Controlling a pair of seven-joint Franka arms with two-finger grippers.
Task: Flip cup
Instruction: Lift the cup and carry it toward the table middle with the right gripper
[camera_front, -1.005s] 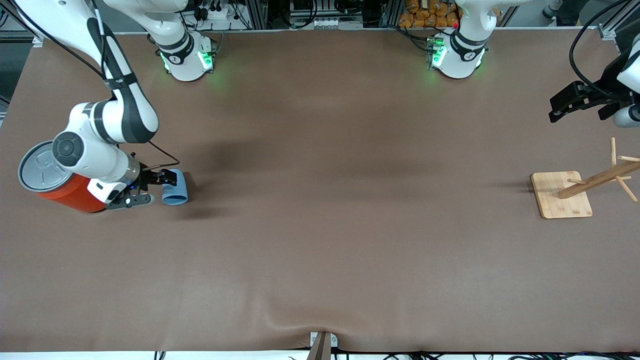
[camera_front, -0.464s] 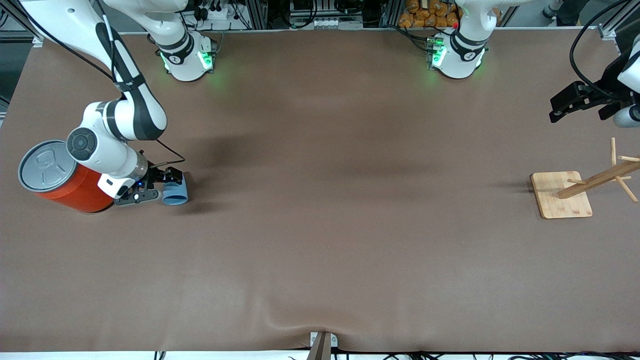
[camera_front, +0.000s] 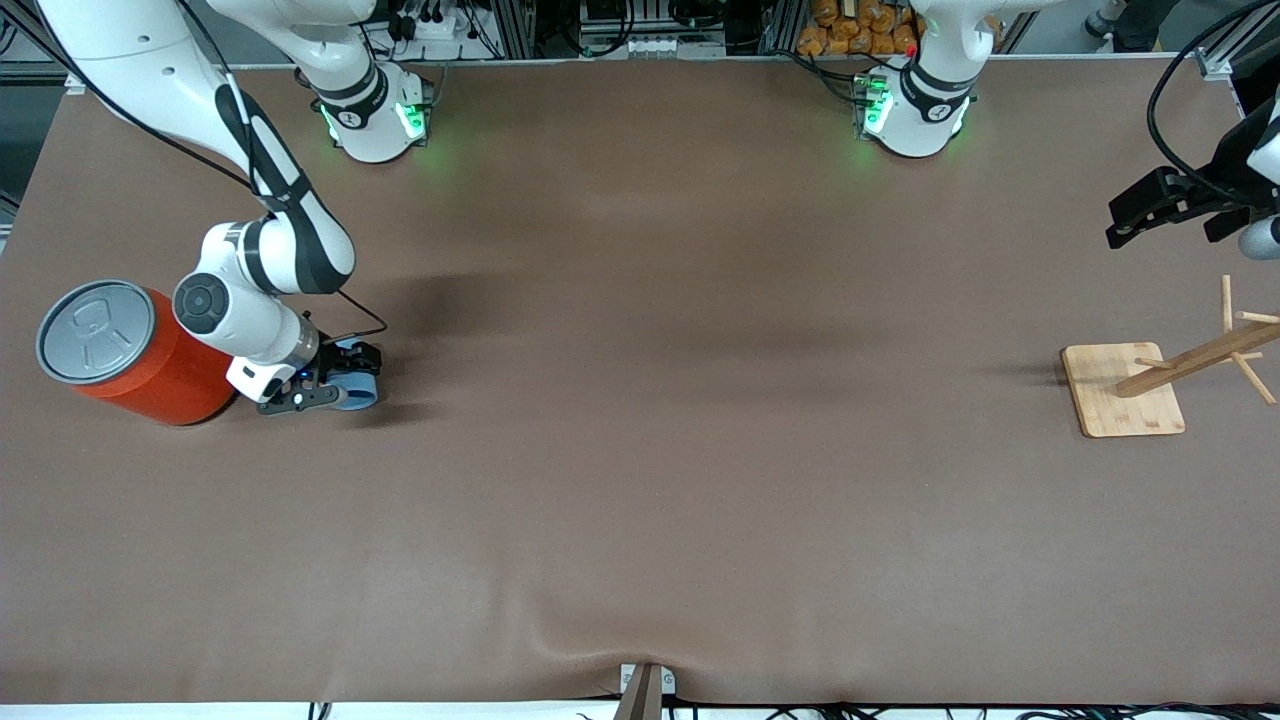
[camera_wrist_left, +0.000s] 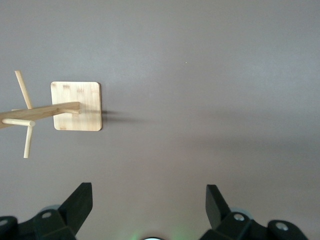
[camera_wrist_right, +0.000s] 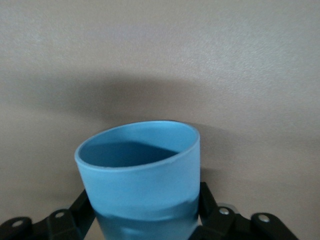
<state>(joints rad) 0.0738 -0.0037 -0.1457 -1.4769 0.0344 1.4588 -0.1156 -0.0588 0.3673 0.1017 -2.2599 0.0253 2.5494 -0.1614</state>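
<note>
The light-blue cup (camera_front: 360, 394) lies on its side on the brown table, beside the orange can, toward the right arm's end. In the right wrist view the cup (camera_wrist_right: 140, 175) fills the space between the fingers, its open mouth pointing away from the gripper. My right gripper (camera_front: 348, 380) is low at the table and open, one finger close against each side of the cup. My left gripper (camera_front: 1118, 228) is open and empty, held in the air at the left arm's end of the table; its wrist view shows the fingers (camera_wrist_left: 80, 202) wide apart.
A large orange can (camera_front: 130, 360) with a grey pull-tab lid stands right beside the right arm's wrist. A wooden peg rack on a square bamboo base (camera_front: 1125, 390) stands toward the left arm's end, and shows in the left wrist view (camera_wrist_left: 77, 106).
My right gripper has come down over the cup, so its fingers now straddle it. The left gripper drifted slightly.
</note>
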